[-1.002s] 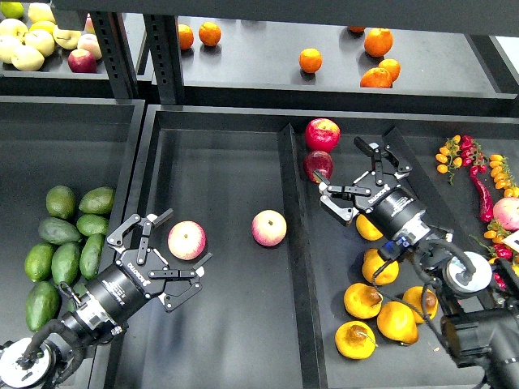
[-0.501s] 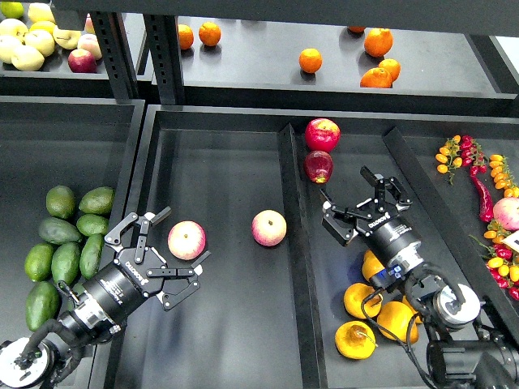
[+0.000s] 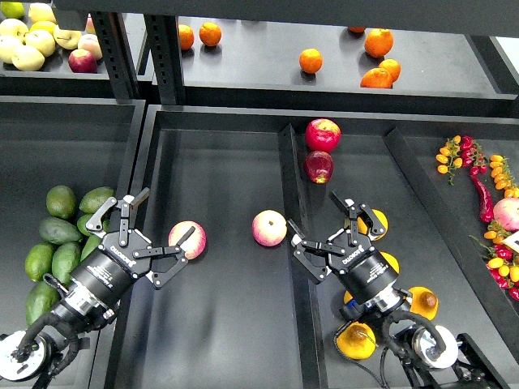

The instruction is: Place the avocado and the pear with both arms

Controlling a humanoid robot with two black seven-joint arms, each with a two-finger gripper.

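Several avocados lie in the left bin; the darkest, elongated avocado [image 3: 58,231] sits in the middle of the cluster. My left gripper [image 3: 167,212] is open and empty, just right of the cluster, with one fingertip above a pink-red apple [image 3: 188,240]. Several yellow-orange pears lie in the right compartment: one [image 3: 375,224] beside my right gripper, one with a brown dimple [image 3: 355,340] lower down, and another [image 3: 422,301]. My right gripper [image 3: 314,217] is open and empty over the divider [image 3: 293,186], left of the pears. My right arm hides part of the pears.
A second apple [image 3: 268,228] lies in the middle tray. Two red apples [image 3: 323,134] [image 3: 318,166] sit at the far end of the right compartment. Oranges [image 3: 310,60] are on the back shelf, pale apples [image 3: 28,40] top left, chillies and small tomatoes [image 3: 478,174] far right.
My left gripper has moved left towards the avocados. My right gripper has moved down and left from near the red apples to the divider beside the pears. Both stayed open.
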